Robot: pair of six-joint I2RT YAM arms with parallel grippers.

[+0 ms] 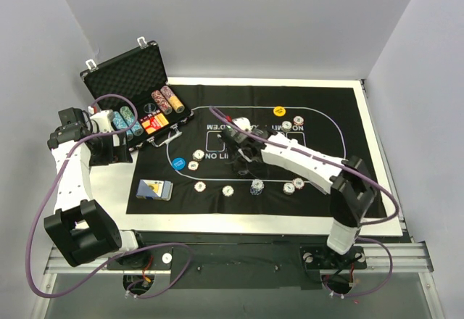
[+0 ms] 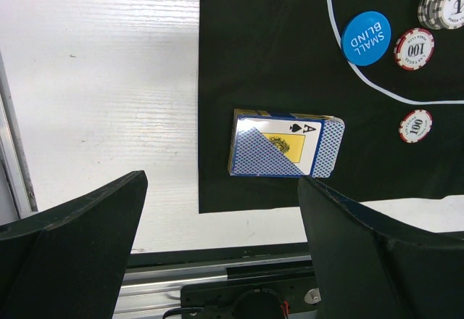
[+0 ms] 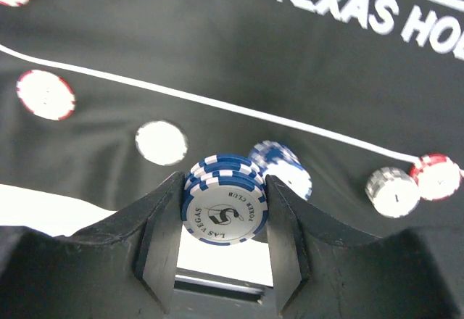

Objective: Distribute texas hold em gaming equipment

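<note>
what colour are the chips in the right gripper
Blue and white chips, clearest in the right wrist view.

The work surface is formed by a white rectangular table (image 1: 254, 225) with a faint wood-grain texture, seen most clearly in the left wrist view (image 2: 109, 80). A black felt mat printed with a white oval and white lettering (image 1: 181, 196) is laid flat on the table and covers most of it. Bare white margins are left along the left, near and right sides of the mat (image 2: 261, 58). A black aluminium-edged case with foam lining (image 1: 127, 72) is placed at the far-left corner, opened, with the lid raised. The mat's far-left corner is overlapped by the case.
</note>
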